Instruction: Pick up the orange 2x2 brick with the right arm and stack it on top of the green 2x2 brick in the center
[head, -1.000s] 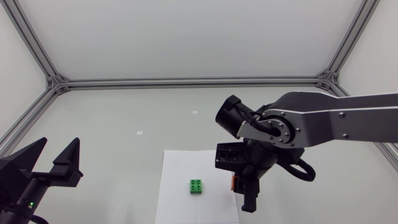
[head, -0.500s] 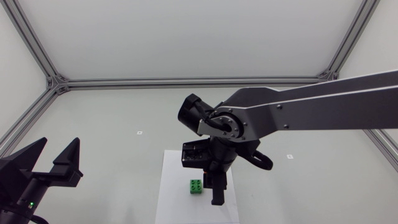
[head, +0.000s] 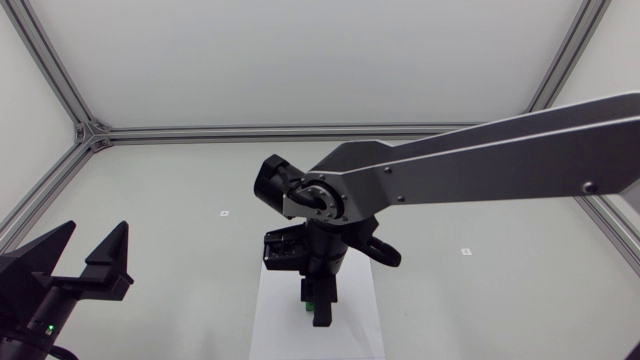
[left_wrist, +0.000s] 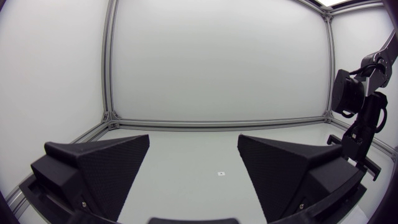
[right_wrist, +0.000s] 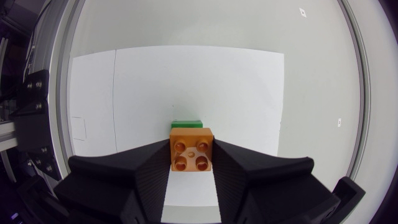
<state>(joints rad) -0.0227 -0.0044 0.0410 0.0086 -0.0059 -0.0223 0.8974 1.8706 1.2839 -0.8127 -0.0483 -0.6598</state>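
Though hidden from overhead, orange brick (right_wrist: 192, 149) pinched in right tool (right_wrist: 191, 150) over green brick (right_wrist: 186, 123); left tool (left_wrist: 194, 140) spread.

You'll find the orange brick (right_wrist: 191, 155) and the green brick (right_wrist: 187, 124) are both smooth moulded plastic, the orange one with a slight gloss on its studs. They contrast with the flat, matt white paper sheet (right_wrist: 205, 81) and the dull, pale-grey, smooth top of the table (head: 170, 190). Your right gripper (right_wrist: 191, 144) and left gripper (left_wrist: 194, 140) have matt black fingers with a fine grainy texture, like printed plastic, while the right arm's long link (head: 480, 170) looks like satin silver-grey metal with a soft sheen.
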